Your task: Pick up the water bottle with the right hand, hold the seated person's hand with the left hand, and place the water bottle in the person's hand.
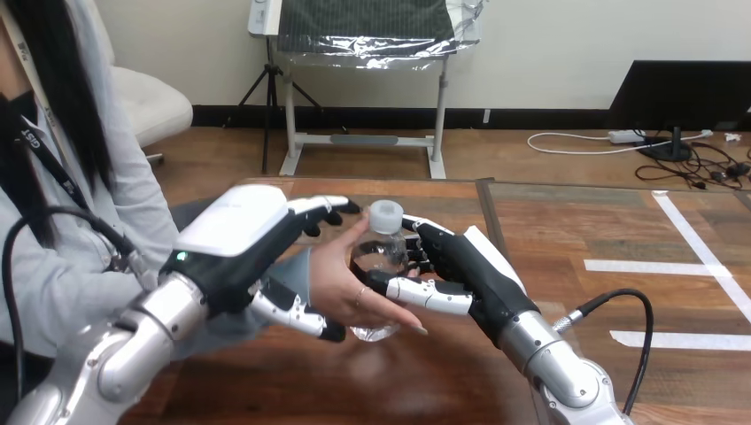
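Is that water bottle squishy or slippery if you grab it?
Probably a bit squishy: the water bottle looks like thin clear plastic, so squeezing may dent it. Likely slippery too, since its side looks smooth; the right hand wraps fingers round it. It looks small, so probably light.

Over the middle of the wooden table (425, 381) the way is blocked. The left hand (239, 239), reaching in from the left, is held open around the person's hand (341, 283). The right hand (465, 266), reaching in from the right, grips the water bottle (383, 252). All four are packed tight together. Below them the near tabletop lies open. To the right, flat white tape strips (655, 266) mark open wood, and a black cable (624, 290) arches beside the right arm.
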You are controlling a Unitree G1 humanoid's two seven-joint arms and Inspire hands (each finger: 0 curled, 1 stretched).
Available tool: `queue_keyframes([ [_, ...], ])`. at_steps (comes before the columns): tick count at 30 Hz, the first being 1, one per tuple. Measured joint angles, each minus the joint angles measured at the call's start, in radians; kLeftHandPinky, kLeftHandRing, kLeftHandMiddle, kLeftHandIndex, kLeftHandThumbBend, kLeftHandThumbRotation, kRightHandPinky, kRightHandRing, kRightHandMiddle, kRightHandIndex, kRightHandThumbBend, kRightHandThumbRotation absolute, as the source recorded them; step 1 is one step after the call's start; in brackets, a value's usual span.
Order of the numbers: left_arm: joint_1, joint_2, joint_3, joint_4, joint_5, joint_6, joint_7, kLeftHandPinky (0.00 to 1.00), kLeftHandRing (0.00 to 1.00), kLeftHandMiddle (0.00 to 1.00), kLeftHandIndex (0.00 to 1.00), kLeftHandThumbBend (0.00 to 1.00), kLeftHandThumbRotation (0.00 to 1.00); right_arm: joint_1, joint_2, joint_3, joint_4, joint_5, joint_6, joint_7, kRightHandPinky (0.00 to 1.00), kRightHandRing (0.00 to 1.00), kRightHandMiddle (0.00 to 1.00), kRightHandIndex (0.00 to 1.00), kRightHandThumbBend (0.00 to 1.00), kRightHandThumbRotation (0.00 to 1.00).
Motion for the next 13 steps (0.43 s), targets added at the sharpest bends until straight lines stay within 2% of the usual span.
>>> queue_keyframes([
  [13, 0.043, 0.000, 0.003, -0.006, -0.005, 0.000, 0.000, 0.75, 0.78, 0.84, 0.89, 1.00, 0.30, -0.001, -0.025, 0.002, 0.000, -0.002, 0.021, 0.009, 0.73, 0.78, 0.79, 0.87, 0.72, 0.53],
])
